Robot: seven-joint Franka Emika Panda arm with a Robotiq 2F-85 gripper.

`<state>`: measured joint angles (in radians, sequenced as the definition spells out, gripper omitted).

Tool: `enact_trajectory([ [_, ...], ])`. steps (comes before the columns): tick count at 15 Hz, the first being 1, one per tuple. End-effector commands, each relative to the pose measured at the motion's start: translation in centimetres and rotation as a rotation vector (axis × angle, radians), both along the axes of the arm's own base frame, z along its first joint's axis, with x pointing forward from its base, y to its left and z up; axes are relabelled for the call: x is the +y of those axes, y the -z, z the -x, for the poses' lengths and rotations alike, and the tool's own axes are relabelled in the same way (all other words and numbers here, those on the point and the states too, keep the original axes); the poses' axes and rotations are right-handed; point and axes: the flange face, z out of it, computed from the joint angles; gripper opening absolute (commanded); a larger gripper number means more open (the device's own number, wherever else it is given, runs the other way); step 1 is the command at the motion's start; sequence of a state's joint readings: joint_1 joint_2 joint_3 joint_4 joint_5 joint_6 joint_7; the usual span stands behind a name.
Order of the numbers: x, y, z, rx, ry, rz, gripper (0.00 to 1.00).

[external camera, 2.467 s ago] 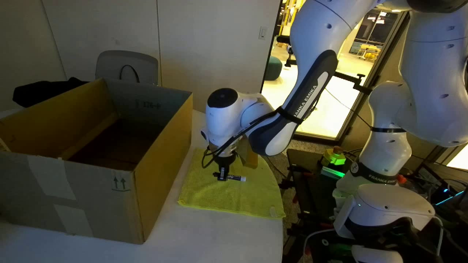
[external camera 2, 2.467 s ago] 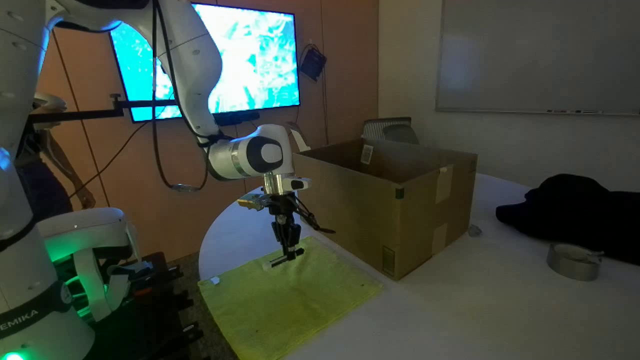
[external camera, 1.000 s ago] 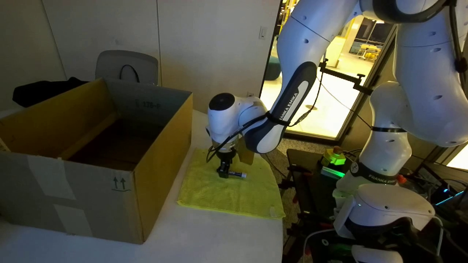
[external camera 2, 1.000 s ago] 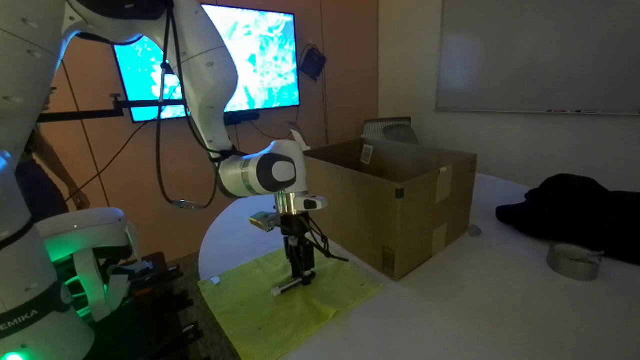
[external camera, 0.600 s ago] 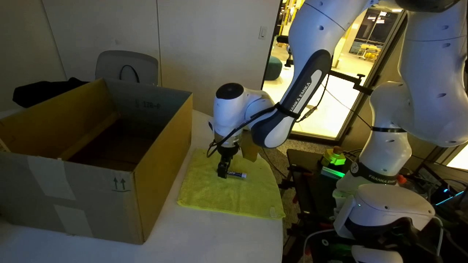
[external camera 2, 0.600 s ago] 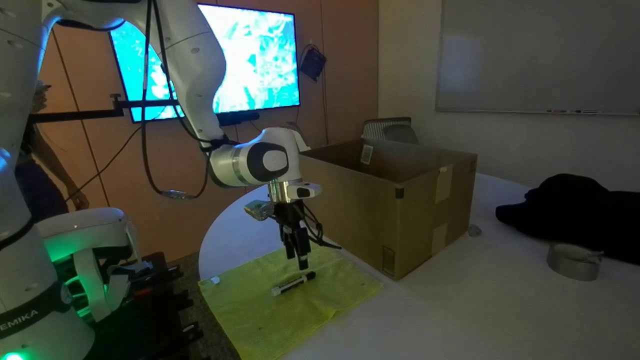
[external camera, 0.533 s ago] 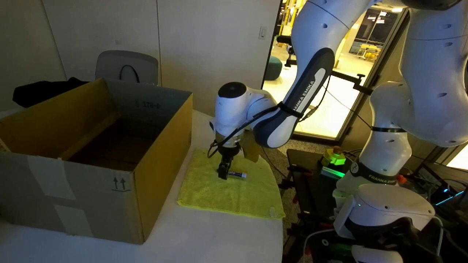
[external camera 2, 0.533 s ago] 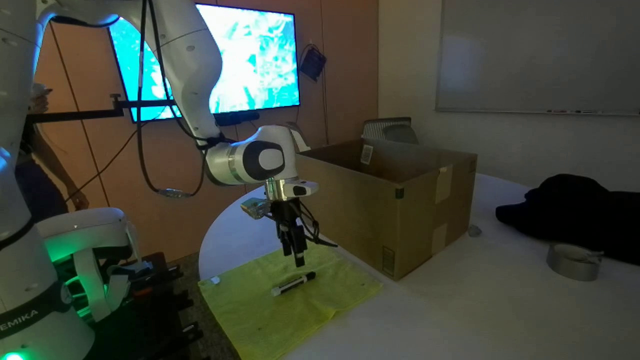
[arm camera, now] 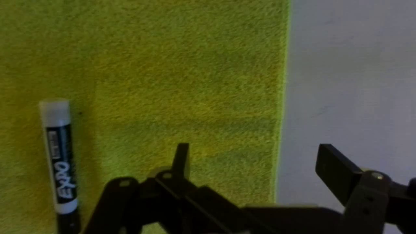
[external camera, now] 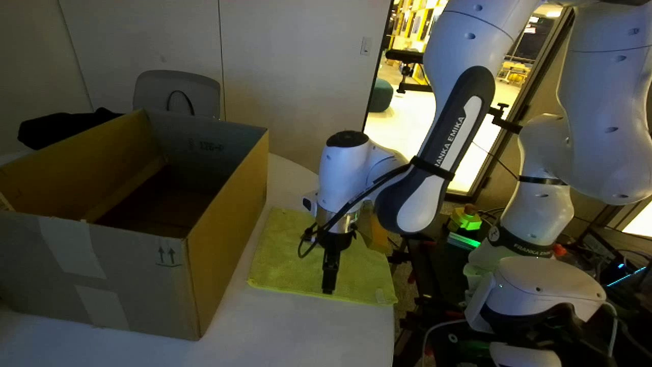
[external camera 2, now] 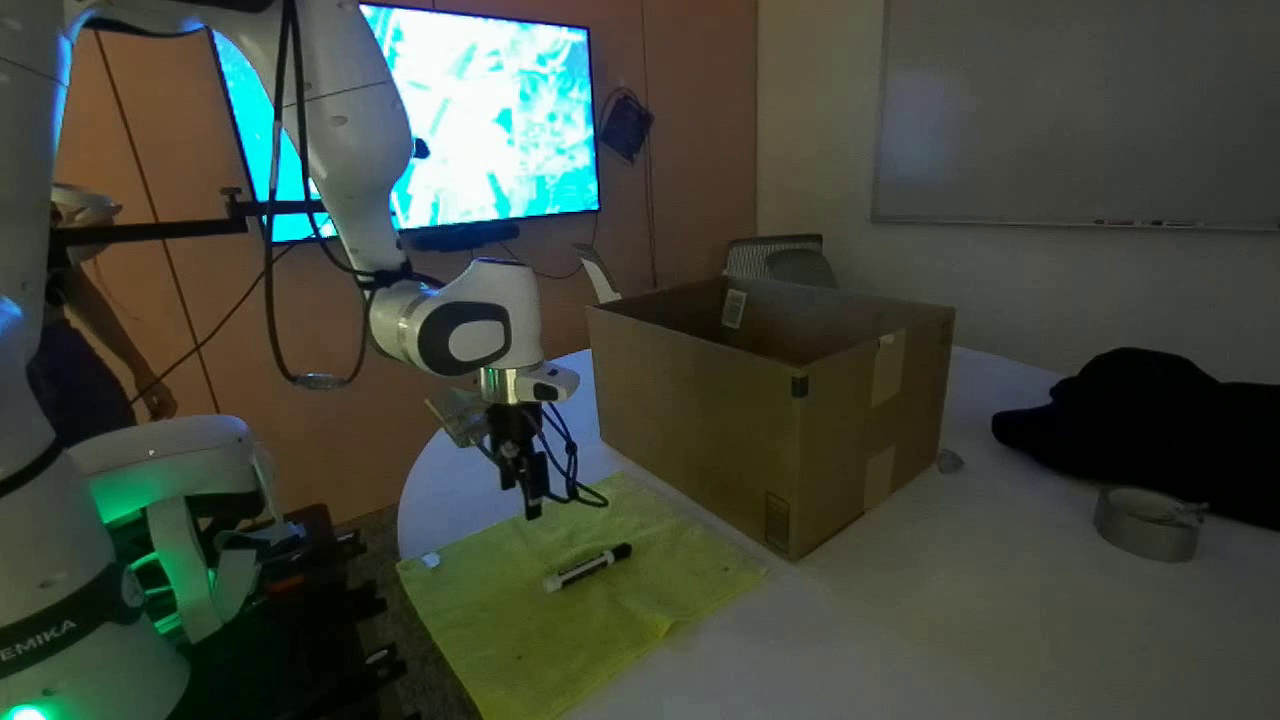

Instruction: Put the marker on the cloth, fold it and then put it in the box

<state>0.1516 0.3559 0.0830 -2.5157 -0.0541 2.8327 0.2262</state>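
Note:
The marker, black with a pale end, lies on the yellow-green cloth, which is spread flat. In the wrist view the marker shows at the lower left, outside the jaws. My gripper is open with nothing between its fingers. It straddles the cloth's edge: one finger over the cloth, the other over white table. The gripper hangs above the cloth in an exterior view; elsewhere the gripper blocks sight of the marker. The brown cardboard box stands open-topped beside the cloth.
The white table carries a roll of tape and a black garment beyond the box. A grey chair stands behind. The box's tall wall rises close to the cloth's side.
The gripper has let go of the marker, which stays on the cloth. It has moved sideways from the marker to the cloth's edge.

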Motion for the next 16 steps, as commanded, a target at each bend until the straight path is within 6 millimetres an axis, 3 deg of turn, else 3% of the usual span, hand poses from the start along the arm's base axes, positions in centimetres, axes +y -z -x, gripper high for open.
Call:
enact_trajectory([
  [1, 1.5, 0.7, 0.9, 0.011, -0.072, -0.065, 1.00],
  [11, 1.1, 4.7, 1.8, 0.077, -0.118, -0.049, 1.00],
  [15, 0.5, 5.2, 1.5, 0.085, -0.106, -0.046, 1.00],
  [16, 0.5, 5.1, 1.5, 0.086, -0.107, -0.047, 0.86],
])
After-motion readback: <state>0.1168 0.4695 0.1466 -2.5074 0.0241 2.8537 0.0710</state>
